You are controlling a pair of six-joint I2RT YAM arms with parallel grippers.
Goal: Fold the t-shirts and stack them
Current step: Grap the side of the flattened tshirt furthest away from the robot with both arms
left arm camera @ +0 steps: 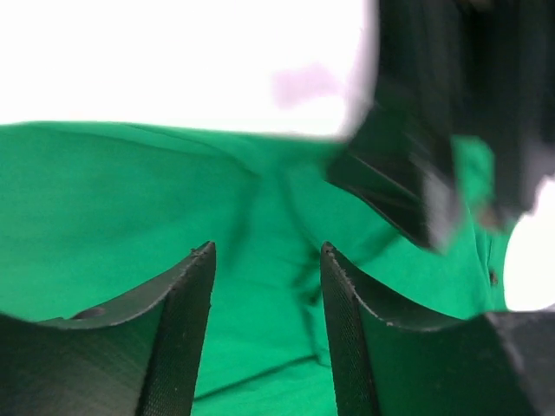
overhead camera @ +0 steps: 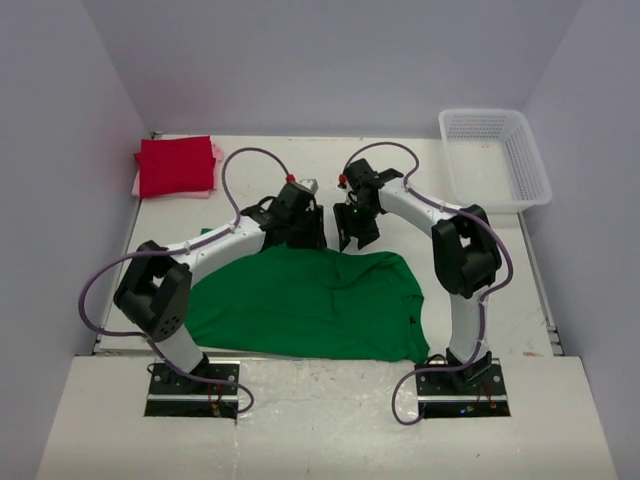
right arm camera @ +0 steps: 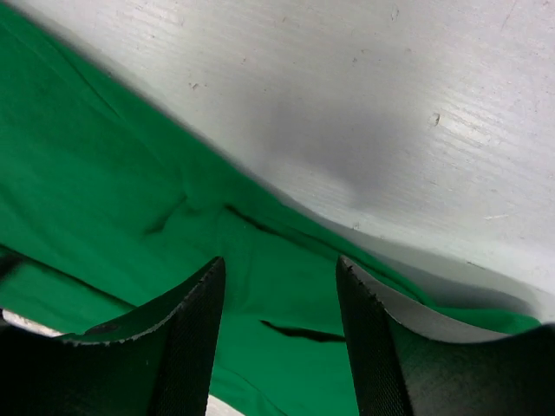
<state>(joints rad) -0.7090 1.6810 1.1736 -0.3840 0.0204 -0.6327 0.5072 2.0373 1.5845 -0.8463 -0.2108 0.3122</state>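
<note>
The green t-shirt (overhead camera: 310, 305) lay spread flat across the table (overhead camera: 300, 160), from the middle towards 6 o'clock, with its collar end at about 4 o'clock. Both arms reached to its 12 o'clock edge. The left gripper (overhead camera: 306, 236) hung just over that edge with its jaws moderately apart; the left wrist view showed only green cloth beyond the gap and nothing held. The right gripper (overhead camera: 356, 236) sat just beside it towards 3 o'clock, jaws likewise parted and empty, over the line where cloth met bare table. At 10 o'clock a folded red t-shirt (overhead camera: 175, 166) rested on a pale pink t-shirt (overhead camera: 137, 186). A white mesh basket (overhead camera: 530, 165) stood at 2 o'clock, well apart from the shirts.
</note>
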